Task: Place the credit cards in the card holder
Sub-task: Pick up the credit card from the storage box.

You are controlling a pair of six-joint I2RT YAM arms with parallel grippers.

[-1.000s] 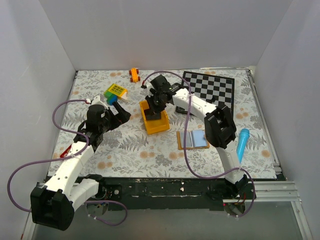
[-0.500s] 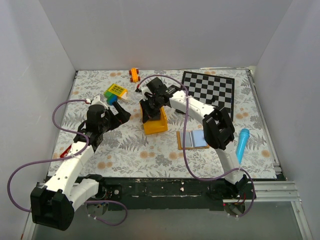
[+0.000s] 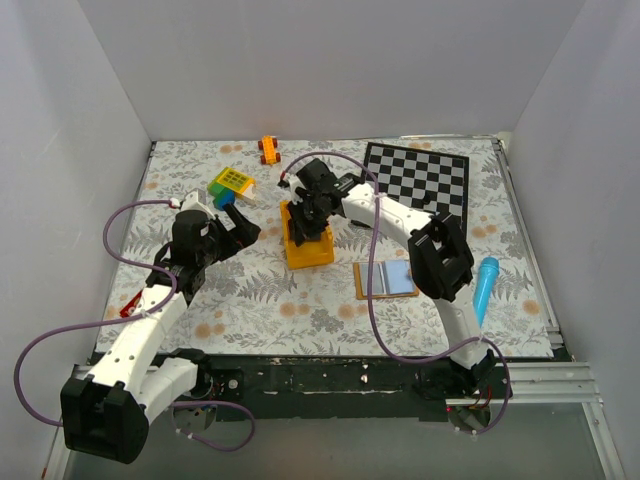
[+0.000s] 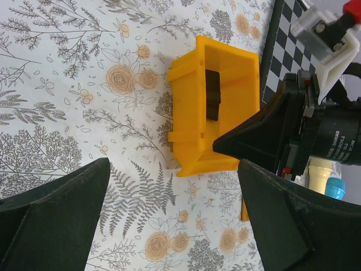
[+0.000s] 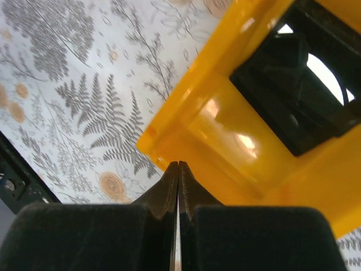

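The yellow bin (image 3: 309, 249) stands upright left of the card holder (image 3: 386, 279), which lies open and flat, tan with a pale blue inside. Black credit cards (image 4: 212, 94) sit on edge inside the bin and also show as a dark block in the right wrist view (image 5: 290, 110). My right gripper (image 3: 311, 214) is shut, and its tips (image 5: 177, 165) rest against the bin's outer rim (image 5: 186, 121) with nothing between them. My left gripper (image 3: 240, 228) is wide open and empty, left of the bin (image 4: 194, 135), well above the cloth (image 4: 175, 226).
A black-and-white chequered board (image 3: 420, 178) lies at the back right. A blue tube (image 3: 484, 285) lies right of the card holder. A yellow-green block (image 3: 230, 183) and an orange toy car (image 3: 268, 150) are at the back left. A red item (image 3: 128, 305) lies by the left arm.
The yellow bin stayed upright and only shifted a little. My right gripper moved a little over it and now presses on its rim. The left arm has barely moved.
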